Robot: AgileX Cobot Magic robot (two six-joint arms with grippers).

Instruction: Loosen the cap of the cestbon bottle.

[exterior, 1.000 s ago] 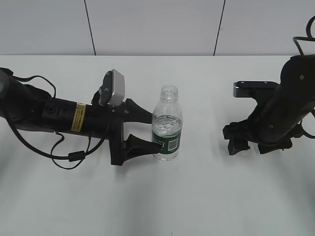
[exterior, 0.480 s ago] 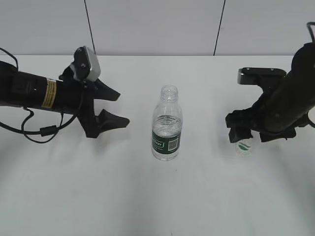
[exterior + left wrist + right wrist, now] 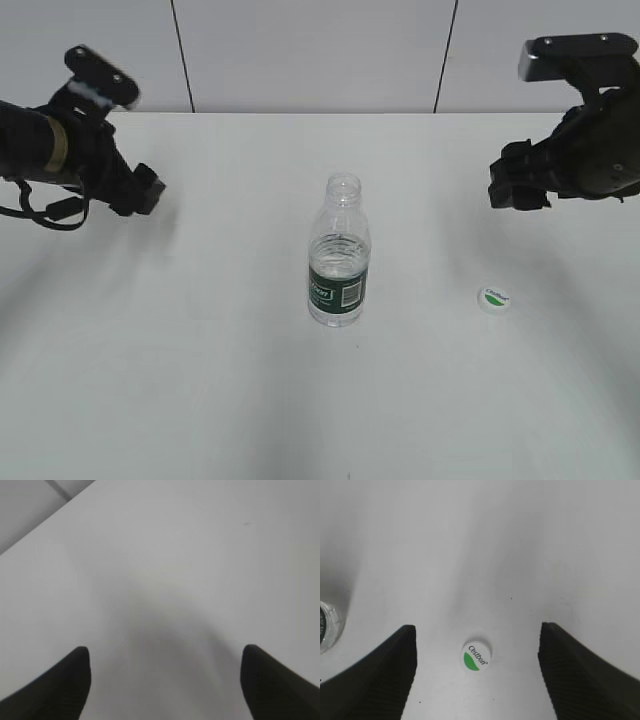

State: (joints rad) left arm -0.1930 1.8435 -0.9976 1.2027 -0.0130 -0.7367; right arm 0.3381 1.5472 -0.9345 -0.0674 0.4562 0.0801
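Note:
The cestbon bottle [image 3: 339, 258] stands upright and uncapped in the middle of the white table; its edge shows at the left of the right wrist view [image 3: 327, 626]. The white cap [image 3: 493, 299] with a green leaf mark lies flat on the table to the bottle's right, and shows in the right wrist view [image 3: 475, 655] between the jaws, well below them. My right gripper [image 3: 476, 675] is open and empty, raised at the right [image 3: 520, 188]. My left gripper [image 3: 165, 680] is open and empty, raised at the far left [image 3: 135, 190], over bare table.
The white table [image 3: 200, 380] meets a pale panelled wall [image 3: 300, 50] at the back.
My left arm has pulled back left and up, away from the bottle. My right gripper has let the cap down on the table and risen up and back.

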